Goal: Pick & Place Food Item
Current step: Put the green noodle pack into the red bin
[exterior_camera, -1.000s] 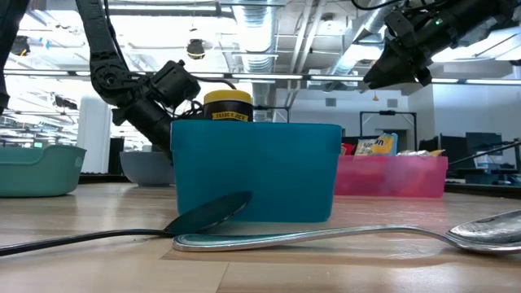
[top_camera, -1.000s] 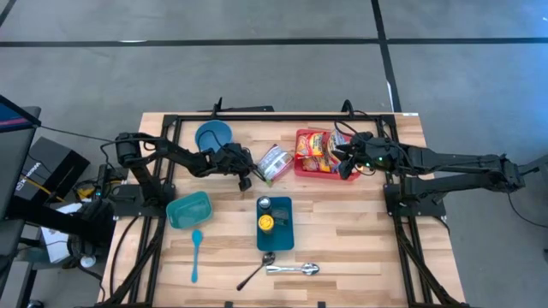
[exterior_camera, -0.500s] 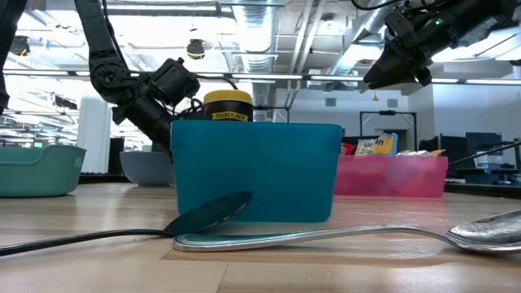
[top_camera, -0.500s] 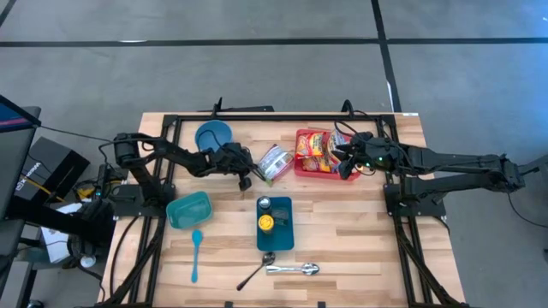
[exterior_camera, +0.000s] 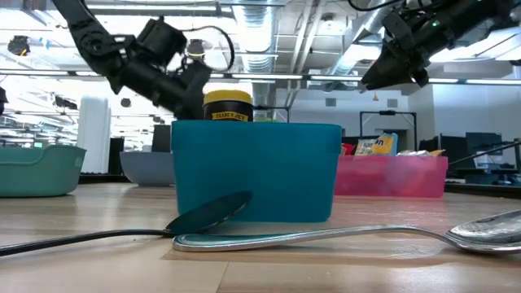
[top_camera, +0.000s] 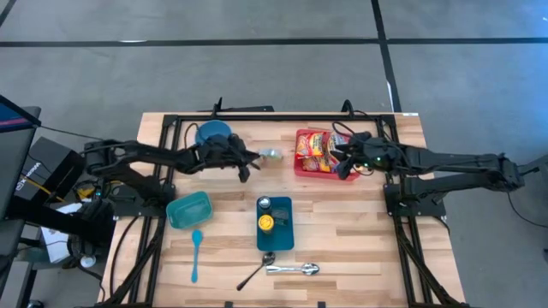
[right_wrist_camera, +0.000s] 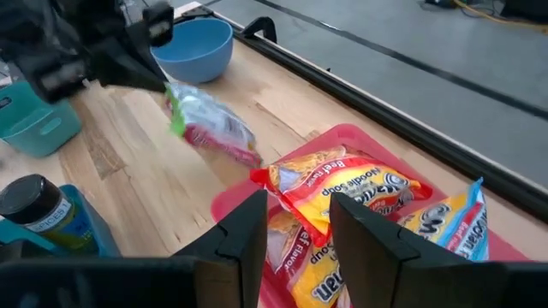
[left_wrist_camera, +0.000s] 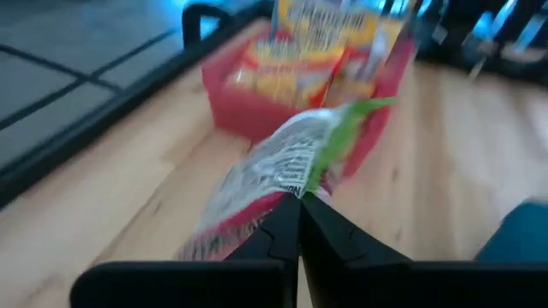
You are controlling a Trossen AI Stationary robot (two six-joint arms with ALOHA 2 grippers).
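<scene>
A white, green and red snack packet (top_camera: pixel 271 154) hangs in the air left of the red tray (top_camera: pixel 299 168), which holds several noodle packets (right_wrist_camera: pixel 342 192). My left gripper (top_camera: pixel 249 159) is shut on the snack packet, which also shows in the left wrist view (left_wrist_camera: pixel 291 162) and the right wrist view (right_wrist_camera: pixel 210 128). My right gripper (right_wrist_camera: pixel 300 231) is open and empty above the red tray's right part (top_camera: pixel 349 165). In the low view the left gripper (exterior_camera: pixel 191 77) is high above the table and the packet is hidden. My left gripper pinches the packet's green-edged end (left_wrist_camera: pixel 272 204) between its two shut fingers (left_wrist_camera: pixel 330 229). The fingers come roughly level from the table's left. The packet sticks out past the fingertips toward the red tray, lifted clear of the table.
A blue bowl (top_camera: pixel 214 134) stands far left of the packet. A teal container (top_camera: pixel 188 210) and a teal spoon (top_camera: pixel 196 252) lie near left. A blue tray (top_camera: pixel 282 235) with a yellow-lidded jar (top_camera: pixel 266 223) sits in the middle, and metal spoons (top_camera: pixel 291 269) lie near the front edge.
My left gripper has risen, shut on the snack packet. The packet lay flat on the table left of the red tray and is now lifted clear. My right gripper has kept still.
</scene>
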